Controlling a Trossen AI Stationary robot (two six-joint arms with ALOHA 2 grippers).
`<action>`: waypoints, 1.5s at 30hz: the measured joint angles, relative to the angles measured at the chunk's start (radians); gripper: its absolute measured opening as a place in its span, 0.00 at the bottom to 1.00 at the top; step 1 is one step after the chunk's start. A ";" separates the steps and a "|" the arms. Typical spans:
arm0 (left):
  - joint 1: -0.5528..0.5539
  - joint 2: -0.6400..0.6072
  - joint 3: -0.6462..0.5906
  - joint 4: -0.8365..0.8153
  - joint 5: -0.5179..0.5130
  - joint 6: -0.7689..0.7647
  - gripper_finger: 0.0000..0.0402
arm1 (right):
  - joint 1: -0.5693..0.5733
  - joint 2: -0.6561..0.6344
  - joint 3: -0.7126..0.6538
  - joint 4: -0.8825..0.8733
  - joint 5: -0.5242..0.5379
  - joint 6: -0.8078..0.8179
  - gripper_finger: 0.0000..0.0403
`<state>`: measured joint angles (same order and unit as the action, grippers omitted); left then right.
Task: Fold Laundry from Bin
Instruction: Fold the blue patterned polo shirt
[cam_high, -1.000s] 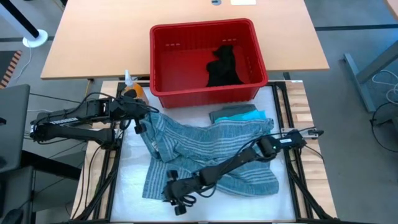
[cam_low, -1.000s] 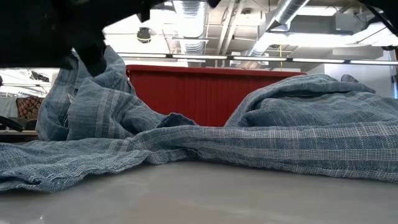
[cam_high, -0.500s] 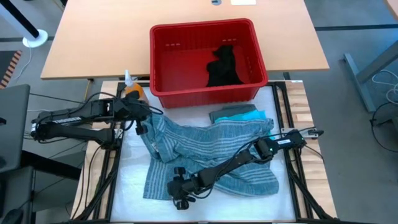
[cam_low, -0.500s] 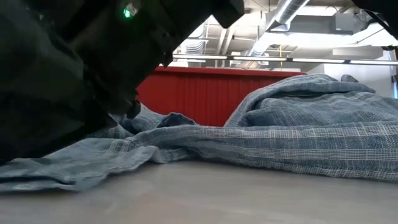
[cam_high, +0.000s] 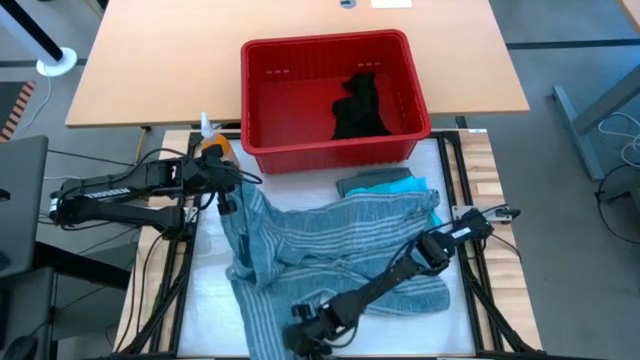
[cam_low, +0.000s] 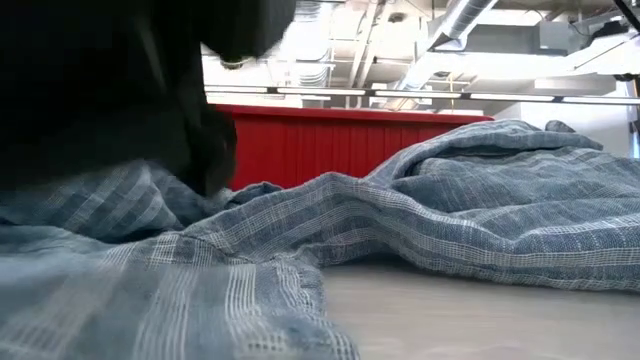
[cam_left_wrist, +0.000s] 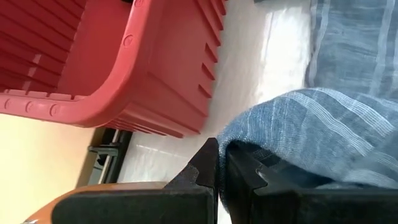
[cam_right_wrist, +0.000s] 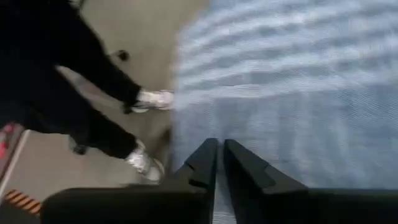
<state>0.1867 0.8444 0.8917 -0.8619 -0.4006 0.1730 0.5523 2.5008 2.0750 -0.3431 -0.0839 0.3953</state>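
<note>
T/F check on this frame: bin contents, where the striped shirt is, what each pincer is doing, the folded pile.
1. The red bin holds only a black garment. True.
2. The striped shirt lies inside the bin. False: it is spread on the table in front of the bin.
3. The left pincer is shut on the striped shirt. True.
4. The right pincer hangs open above the bin. False: it is shut on the shirt at the table's near edge.
5. A turquoise garment sits beside the bin's front wall. True.
</note>
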 joint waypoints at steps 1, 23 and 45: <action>0.000 0.000 0.000 0.000 -0.003 0.005 0.00 | 0.003 0.000 0.000 -0.001 0.005 0.000 0.08; 0.000 0.000 0.000 -0.154 -0.030 0.020 0.00 | -0.077 -0.138 -0.001 -0.117 0.336 -0.006 0.10; 0.000 0.000 0.000 -0.404 -0.084 -0.025 0.00 | -0.239 -0.254 -0.001 -0.433 0.452 0.097 0.04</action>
<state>0.1869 0.8443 0.8917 -1.2659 -0.4849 0.1481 0.3130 2.2471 2.0743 -0.7762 0.3679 0.4919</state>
